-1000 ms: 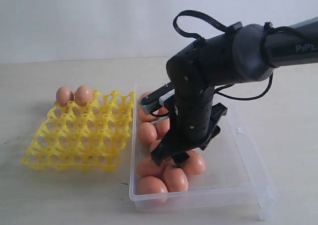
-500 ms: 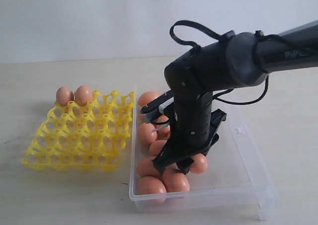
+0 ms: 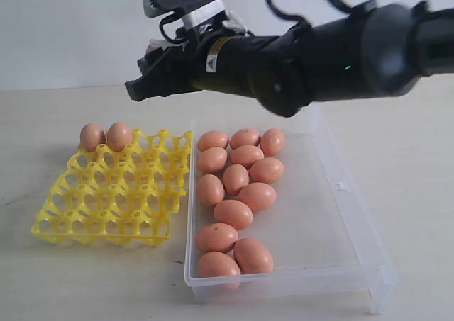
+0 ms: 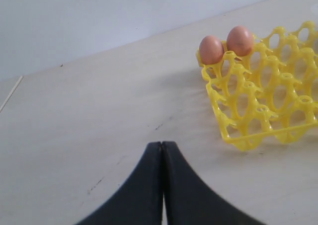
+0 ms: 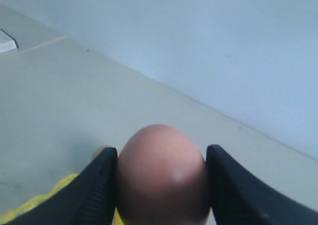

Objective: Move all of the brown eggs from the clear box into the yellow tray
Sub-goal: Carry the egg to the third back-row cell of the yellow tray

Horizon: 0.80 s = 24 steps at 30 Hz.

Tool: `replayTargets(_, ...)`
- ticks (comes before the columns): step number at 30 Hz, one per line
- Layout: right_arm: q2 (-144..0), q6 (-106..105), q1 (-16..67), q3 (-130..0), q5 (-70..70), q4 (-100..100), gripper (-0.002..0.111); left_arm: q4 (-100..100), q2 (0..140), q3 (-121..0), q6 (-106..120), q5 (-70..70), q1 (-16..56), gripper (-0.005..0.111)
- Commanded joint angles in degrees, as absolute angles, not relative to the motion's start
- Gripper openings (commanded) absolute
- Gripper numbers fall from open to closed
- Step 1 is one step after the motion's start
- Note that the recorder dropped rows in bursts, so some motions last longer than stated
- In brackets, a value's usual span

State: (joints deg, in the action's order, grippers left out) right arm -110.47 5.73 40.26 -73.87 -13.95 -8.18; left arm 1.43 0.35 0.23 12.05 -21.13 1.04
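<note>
Pale tabletop (image 3: 85,278) all around. Bright yellow lattice plastic egg tray (image 3: 106,207) at left centre, large clear shallow plastic box (image 3: 340,229) just right of it. Black right arm (image 3: 333,52) stretched across top of frame, over box's far end. Smooth oval brown eggs (image 3: 233,214) counted: thirteen in box, two in tray's far left cups, one clamped in black right gripper (image 5: 161,153) at upper left. Black left gripper (image 4: 162,145) pressed together, empty.

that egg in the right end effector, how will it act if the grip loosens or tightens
The held egg looks smooth and rounded in the right end effector, so it could slip. It likely cracks if squeezed harder. Released outside a yellow tray cup, its oval shape would probably roll.
</note>
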Motion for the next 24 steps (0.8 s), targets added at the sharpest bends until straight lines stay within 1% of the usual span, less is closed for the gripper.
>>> replayTargets(1, -120.89, 14.00, 40.28, -79.50, -22.25, -13.52, 0.000, 1.43, 0.00, 0.00, 11.74, -20.68, 1.25, 0.000)
replayTargets(4, -127.02, 18.51, 40.28, -84.76, -22.25, -17.26, 0.000, 1.43, 0.00, 0.00, 11.74, -20.68, 1.25, 0.000)
replayTargets(9, -133.78, 23.67, 40.28, -91.08, -22.14, -17.83, 0.000, 1.43, 0.00, 0.00, 11.74, -20.68, 1.25, 0.000)
replayTargets(18, -140.05, 23.67, 40.28, -98.18, -16.17, -19.73, 0.000, 1.43, 0.00, 0.00, 11.74, -20.68, 1.25, 0.000)
replayTargets(20, -140.17, 22.99, 40.28, -98.40, -16.40, -20.67, 0.002, 1.43, 0.00, 0.00, 11.74, -20.68, 1.25, 0.000)
replayTargets(22, -140.17, 22.30, 40.06, -98.38, -16.17, -20.67, 0.009, 1.43, 0.00, 0.00, 11.74, -20.68, 1.25, 0.000)
replayTargets(23, -140.27, 22.30, 39.66, -98.38, -15.81, -20.55, 0.015, 1.43, 0.00, 0.00, 11.74, -20.68, 1.25, 0.000)
replayTargets(24, -140.27, 22.30, 39.57, -98.38, -15.63, -20.55, 0.018, 1.43, 0.00, 0.00, 11.74, -20.68, 1.25, 0.000)
